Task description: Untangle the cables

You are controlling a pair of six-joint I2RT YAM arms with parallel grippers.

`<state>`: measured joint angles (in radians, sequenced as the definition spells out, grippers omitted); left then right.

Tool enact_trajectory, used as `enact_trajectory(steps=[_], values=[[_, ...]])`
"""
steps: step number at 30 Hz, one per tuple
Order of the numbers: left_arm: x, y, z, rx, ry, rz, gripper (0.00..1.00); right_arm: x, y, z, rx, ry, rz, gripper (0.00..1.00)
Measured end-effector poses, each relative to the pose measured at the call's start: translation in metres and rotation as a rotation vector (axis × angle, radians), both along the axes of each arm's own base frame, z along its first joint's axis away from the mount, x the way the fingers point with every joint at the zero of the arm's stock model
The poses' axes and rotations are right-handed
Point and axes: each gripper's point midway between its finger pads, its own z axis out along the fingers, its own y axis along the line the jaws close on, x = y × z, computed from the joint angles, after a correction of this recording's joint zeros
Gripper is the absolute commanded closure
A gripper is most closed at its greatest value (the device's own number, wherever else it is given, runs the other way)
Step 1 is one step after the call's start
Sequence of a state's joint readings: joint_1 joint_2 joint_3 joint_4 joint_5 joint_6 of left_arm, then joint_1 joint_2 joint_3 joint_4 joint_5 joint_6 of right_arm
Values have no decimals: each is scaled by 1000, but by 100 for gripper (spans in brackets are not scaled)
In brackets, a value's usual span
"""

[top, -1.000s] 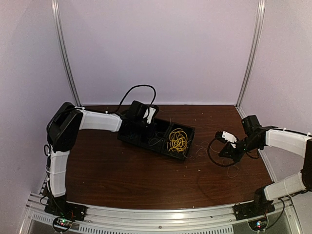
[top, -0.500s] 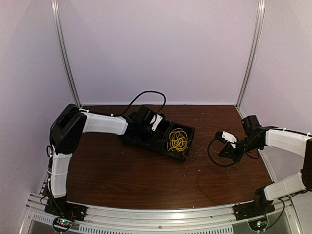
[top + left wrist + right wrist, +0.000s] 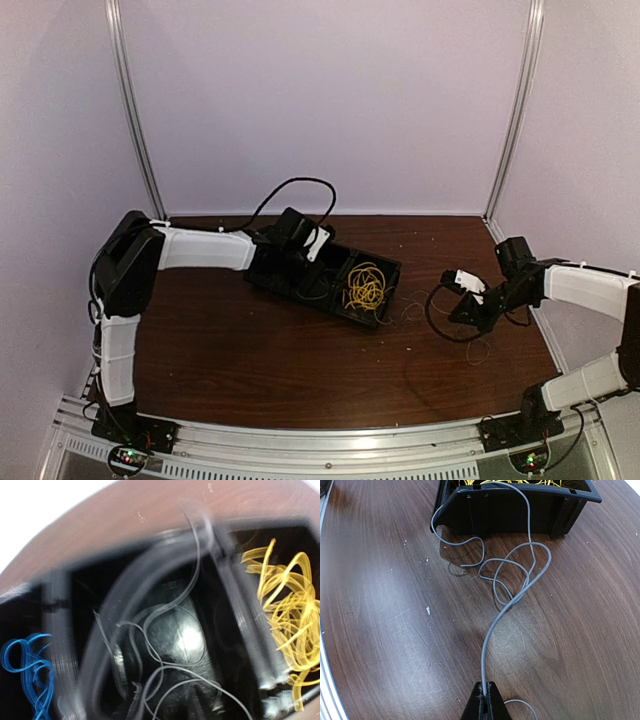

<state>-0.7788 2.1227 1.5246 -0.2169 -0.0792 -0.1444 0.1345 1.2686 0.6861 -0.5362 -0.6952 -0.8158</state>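
A black tray [image 3: 310, 300] holds the sorted cables. Yellow cables [image 3: 365, 288] fill its right compartment. The left wrist view, blurred by motion, shows blue cables [image 3: 30, 665] at the left, loose grey cables [image 3: 165, 665] in the middle compartment and the yellow cables [image 3: 285, 610] at the right. My left gripper [image 3: 303, 265] hangs low over the middle compartment; its fingers are too blurred to read. To the right of the tray, my right gripper [image 3: 462, 308] [image 3: 484, 700] is shut on a grey cable [image 3: 490, 630]. That cable curls across the table and over the tray wall [image 3: 520, 510].
The left arm's thick black cable [image 3: 295, 185] arches above its wrist. Another black loop [image 3: 435, 310] hangs beside the right gripper. Grey strands [image 3: 410, 310] lie on the brown table [image 3: 250, 350] by the tray's right end. Metal posts [image 3: 135, 110] stand at the back corners.
My left wrist has shifted a little to the right over the tray, and its black cable arch has moved with it. The right arm and its grey cable have stayed still.
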Motion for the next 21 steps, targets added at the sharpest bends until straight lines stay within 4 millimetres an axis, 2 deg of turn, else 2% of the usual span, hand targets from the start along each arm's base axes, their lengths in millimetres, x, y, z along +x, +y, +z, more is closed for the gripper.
enact_trajectory(steps=[4,6,8,11,15,21], values=[[3,3,53,-45,-73,17,33,0,0,0,0,2,0,97],[5,3,78,-64,-109,21,31,-1,0,-1,-1,7,0,97],[7,3,94,-81,-131,23,30,-1,0,-3,-2,12,1,97],[7,3,100,-80,-135,22,30,-2,0,-4,-3,17,2,97],[5,6,94,-48,-104,21,30,-2,0,-4,-4,15,6,97],[24,2,104,-55,-118,33,30,-2,0,-4,-6,17,9,97]])
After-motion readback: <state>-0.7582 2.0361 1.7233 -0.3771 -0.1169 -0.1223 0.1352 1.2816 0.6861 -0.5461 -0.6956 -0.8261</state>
